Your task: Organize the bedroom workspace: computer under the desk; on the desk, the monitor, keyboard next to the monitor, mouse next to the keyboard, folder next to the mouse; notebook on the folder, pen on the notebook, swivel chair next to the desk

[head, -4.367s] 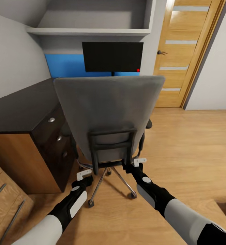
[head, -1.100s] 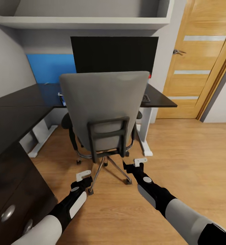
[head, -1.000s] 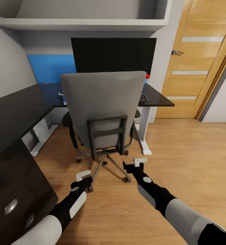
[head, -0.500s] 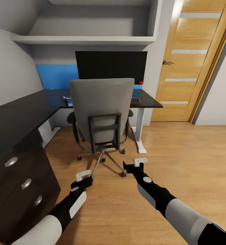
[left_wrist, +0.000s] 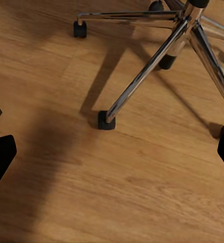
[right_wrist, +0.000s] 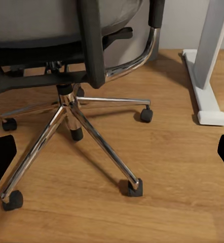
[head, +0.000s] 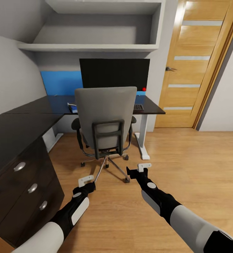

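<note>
- swivel chair (head: 105, 119) stands with its grey back toward the camera, pushed in at the desk (head: 21, 119), its seat under the black top's front edge.
- chrome five-star base of the chair rests on the wood floor (head: 186, 158); in the left wrist view one spoke ends at a black castor (left_wrist: 106, 120), and in the right wrist view a near castor (right_wrist: 133, 188) sits on the floor too.
- monitor (head: 114, 73) stands on the desk behind the chair back, black screen facing out, with a small red light (head: 143, 89) at its lower corner.
- keyboard (head: 138, 107) lies on the desk top, just showing past the chair back on the door side.
- folder (head: 72, 108) shows as a bright-blue sliver on the desk at the other side of the chair back; what lies on it is too small to tell.
- left gripper (head: 86, 180) hangs over the floor near the chair base, apart from it, jaws spread and empty.
- right gripper (head: 140, 168) hangs likewise by the base's other side, jaws spread, nothing between them.
- black drawer unit (head: 28, 189) with three round knobs stands at the near left.
- white desk leg (head: 143, 135) stands beside the chair, and a wooden door (head: 190, 63) is past the desk's end.
- grey shelves (head: 91, 45) are fixed above the monitor.
</note>
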### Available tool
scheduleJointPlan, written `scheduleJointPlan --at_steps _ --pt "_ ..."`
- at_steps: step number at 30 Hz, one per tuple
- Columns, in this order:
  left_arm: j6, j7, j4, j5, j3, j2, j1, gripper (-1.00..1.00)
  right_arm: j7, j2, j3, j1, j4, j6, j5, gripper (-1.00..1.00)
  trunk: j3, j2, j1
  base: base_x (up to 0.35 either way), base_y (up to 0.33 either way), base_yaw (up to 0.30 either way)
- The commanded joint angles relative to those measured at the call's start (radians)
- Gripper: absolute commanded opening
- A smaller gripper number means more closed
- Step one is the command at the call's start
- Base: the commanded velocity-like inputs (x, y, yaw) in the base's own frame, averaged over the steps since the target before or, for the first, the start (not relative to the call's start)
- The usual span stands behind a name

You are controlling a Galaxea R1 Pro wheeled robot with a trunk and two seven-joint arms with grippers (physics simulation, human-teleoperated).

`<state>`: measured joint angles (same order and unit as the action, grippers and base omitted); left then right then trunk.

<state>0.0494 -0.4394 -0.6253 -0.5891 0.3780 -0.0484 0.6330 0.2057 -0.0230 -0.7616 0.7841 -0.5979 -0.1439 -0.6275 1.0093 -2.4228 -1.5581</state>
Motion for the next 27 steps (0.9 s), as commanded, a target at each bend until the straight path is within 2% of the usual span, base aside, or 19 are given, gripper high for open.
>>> scheduleJointPlan --at_steps 1,9,21,25,27 --pt "0.004 -0.009 -0.002 -0.005 0.005 0.001 0.001 1.0 0.007 -0.001 -0.008 0.001 -0.001 -0.006 -0.01 1.0 -0.002 0.007 0.004 -0.004 0.0 0.0" --pt "0.006 -0.012 -0.002 -0.005 0.005 0.001 0.001 1.0 0.008 -0.003 -0.01 0.001 0.003 -0.008 -0.009 1.0 -0.027 0.063 0.035 -0.051 0.0 0.0" --pt "0.006 -0.012 0.0 -0.006 0.006 0.001 0.001 1.0 0.047 -0.001 -0.011 0.001 0.022 -0.016 -0.011 1.0 -0.065 0.147 0.081 -0.3 0.022 0.0" --pt "0.006 -0.012 0.014 -0.006 0.009 -0.003 0.001 1.0 0.053 0.003 -0.013 -0.002 0.059 -0.05 -0.011 1.0 -0.077 0.175 0.096 -0.275 0.012 0.0" --pt "0.005 -0.012 0.032 -0.004 0.011 -0.005 0.001 1.0 0.057 0.005 -0.014 -0.006 0.086 -0.098 -0.013 1.0 -0.084 0.189 0.104 -0.131 0.005 0.0"
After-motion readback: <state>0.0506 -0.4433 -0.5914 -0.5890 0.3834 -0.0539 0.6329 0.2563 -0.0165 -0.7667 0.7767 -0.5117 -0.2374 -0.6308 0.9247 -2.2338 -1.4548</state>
